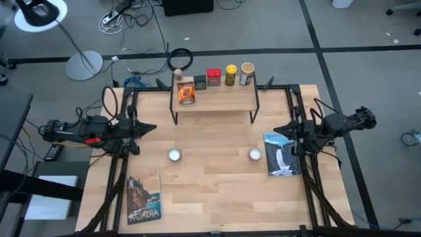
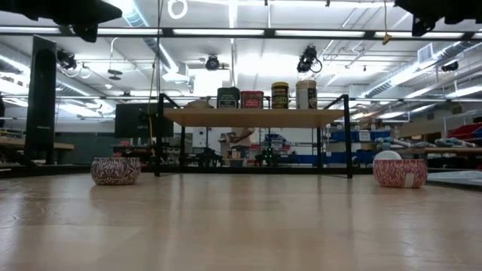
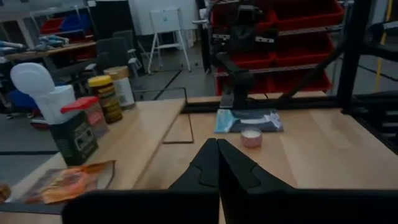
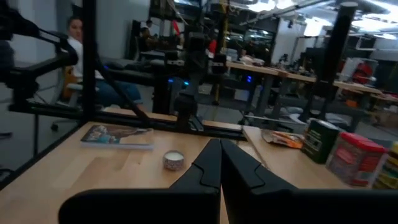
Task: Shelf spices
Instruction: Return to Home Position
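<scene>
While both arms sit folded at the table's side edges, high view, shelf (image 1: 214,103): pale wooden plank on thin black legs, upper middle of the frame
back row on the plank: small pale-capped jar (image 1: 177,76), boxy dark tin (image 1: 200,81), boxy red tin (image 1: 214,77), dark yellow-lidded jar (image 1: 231,74), tan cylindrical jar (image 1: 247,73), all upright
orange packet (image 1: 186,94): flat and glossy, on the plank in front of the small pale-capped jar
left gripper (image 1: 151,127): left of the frame, fingers pressed together to a point, nothing held
right gripper (image 1: 277,128): right of the frame, likewise closed and empty
tabletop (image 1: 210,191): light wood grain, bearing two white round discs (image 1: 174,155) and two picture-covered books (image 1: 281,155)
low view, shelf: plank seen edge-on at the middle, four container tops clear above it; orange packet and small pale-capped jar hard to make out
low view, arms: dark shapes cut off at the upper corners
left wrist view: dark fingers meet along a seam; the containers stand on the plank, the crinkled orange packet wholly inside the frame
right wrist view: fingers meet likewise; red tin and dark tin large and plain, orange packet small and blurry, a yellow container cut off at the edge; a seated person (image 4: 78,46) beyond the table
</scene>
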Robot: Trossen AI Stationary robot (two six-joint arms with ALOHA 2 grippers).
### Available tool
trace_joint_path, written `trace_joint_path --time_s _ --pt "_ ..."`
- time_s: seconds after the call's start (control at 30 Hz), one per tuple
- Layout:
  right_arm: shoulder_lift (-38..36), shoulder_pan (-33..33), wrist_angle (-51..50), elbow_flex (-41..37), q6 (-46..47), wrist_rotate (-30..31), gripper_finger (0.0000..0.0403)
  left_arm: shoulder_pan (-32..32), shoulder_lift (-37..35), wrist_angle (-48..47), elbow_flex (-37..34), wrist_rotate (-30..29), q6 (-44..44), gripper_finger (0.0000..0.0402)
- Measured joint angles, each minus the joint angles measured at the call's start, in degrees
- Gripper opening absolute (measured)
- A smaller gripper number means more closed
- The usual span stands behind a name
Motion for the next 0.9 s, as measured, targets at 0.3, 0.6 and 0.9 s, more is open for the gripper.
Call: trace_joint_path --time_s 0.3,0.6,0.9 --pt "-4.07 0.0 1.11 -3.55 -0.04 -7.3 0.0001 0.0 -0.58 6.02 -5.39 1.65 1.48 0.0" --pt "-6.58 -0.66 3.95 -8.35 0.91 -8.97 0.0 0.02 -0.56 11.11 -9.15 4.93 1.32 0.0" --pt "-8.23 -4.51 8.01 -15.64 3.87 -15.59 0.0 0.02 -0.53 18.58 -16.64 7.76 -1.75 0.0"
